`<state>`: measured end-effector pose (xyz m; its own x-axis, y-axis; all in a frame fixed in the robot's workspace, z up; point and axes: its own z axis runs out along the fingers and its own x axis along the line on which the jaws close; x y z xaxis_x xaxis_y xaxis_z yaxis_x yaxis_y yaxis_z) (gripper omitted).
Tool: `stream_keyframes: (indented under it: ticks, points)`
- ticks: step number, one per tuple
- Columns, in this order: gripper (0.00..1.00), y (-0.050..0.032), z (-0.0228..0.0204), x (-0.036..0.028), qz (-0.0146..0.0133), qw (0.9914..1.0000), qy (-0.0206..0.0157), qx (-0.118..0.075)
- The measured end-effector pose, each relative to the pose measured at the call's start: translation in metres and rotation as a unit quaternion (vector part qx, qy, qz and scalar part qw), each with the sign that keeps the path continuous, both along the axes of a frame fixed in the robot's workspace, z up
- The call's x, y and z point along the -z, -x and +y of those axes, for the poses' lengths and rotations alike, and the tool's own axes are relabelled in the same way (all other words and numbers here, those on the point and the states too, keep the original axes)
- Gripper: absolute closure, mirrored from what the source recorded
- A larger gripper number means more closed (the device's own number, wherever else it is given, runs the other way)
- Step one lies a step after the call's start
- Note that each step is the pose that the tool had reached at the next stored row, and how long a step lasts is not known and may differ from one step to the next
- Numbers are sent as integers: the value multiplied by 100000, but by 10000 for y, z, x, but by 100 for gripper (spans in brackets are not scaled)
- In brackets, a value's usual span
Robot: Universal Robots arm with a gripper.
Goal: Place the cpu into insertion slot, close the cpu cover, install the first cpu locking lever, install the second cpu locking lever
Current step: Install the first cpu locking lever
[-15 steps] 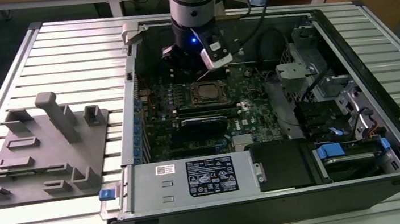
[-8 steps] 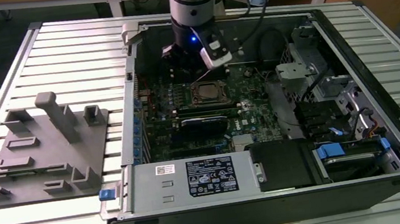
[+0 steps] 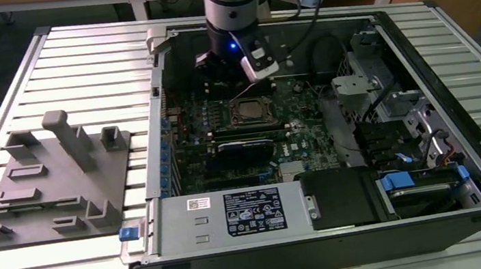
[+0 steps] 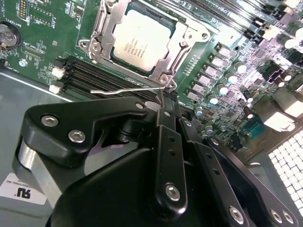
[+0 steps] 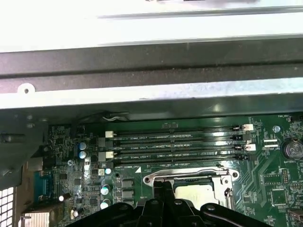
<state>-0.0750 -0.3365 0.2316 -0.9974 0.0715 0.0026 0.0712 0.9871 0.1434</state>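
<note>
Exterior view, from its left: a grey fixture tray (image 3: 53, 178) is sitting on the slatted table (image 3: 75, 58). The open computer case (image 3: 330, 261) is lying beside it. The arm is reaching down into the case, just behind the insertion slot (image 3: 236, 116) on the green circuit board (image 3: 224, 150).

Second wrist view: the cpu (image 4: 142, 40) is sitting flat in the slot. The cpu cover (image 4: 182, 47) is lying down around it, framing its metal top. A thin wire locking lever (image 4: 123, 91) is running along the near side of the socket. It is standing clear of the board, so it is judged not yet latched. The hand (image 4: 161, 97) is showing its fingers drawn together, with the tip right at the lever's pivot end. Whether the wire is pinched cannot be told.

Handling, as a judgement: the cpu is light, rigid and fragile underneath, and is best left undisturbed under the cover. The lever is likely springy, smooth and apt to slip. Its bent free end is offering the surest hold.

The exterior view is giving the arm's place within the case. The second wrist view is resolving the cpu, cover and lever. The first wrist view is showing the memory slots (image 5: 175, 142) beyond the hand's tip.
</note>
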Motion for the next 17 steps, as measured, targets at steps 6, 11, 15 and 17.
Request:
stream_keyframes:
  ticks: [6, 11, 15, 17]
  points:
    - [89, -74, 19, 10, 4, 100000, -11, 0]
    - [89, -132, 32, 17, -1, 100000, -20, -3]
    - [89, -133, 34, 22, 2, 100000, -260, -2]
    - [89, -133, 35, 27, -7, 99995, -1002, -2]
